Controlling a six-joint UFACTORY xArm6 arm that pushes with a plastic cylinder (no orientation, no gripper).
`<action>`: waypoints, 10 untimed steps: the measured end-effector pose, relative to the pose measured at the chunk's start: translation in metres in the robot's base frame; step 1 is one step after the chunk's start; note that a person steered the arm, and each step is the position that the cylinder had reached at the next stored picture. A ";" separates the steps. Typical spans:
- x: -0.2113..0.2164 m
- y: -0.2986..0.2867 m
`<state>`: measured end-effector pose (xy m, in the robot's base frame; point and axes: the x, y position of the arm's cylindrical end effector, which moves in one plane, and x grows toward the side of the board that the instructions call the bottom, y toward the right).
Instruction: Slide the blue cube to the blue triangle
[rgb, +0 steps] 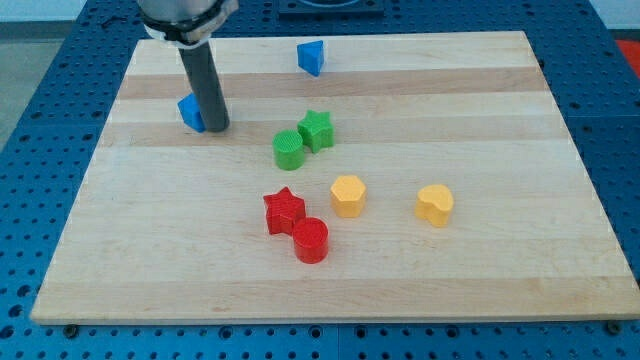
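The blue cube sits in the upper left of the frame, half hidden behind my rod, and my tip is planted touching its right side. There's no pincer on this rig, so nothing is grasped. That's the wrong flank, I reckon: the blue triangle waits up top, right of the cube. The green star and green cylinder sit lower, clear of that lane.
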<state>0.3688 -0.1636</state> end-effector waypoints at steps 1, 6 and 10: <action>0.000 -0.007; 0.032 -0.011; -0.004 -0.052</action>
<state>0.3644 -0.2158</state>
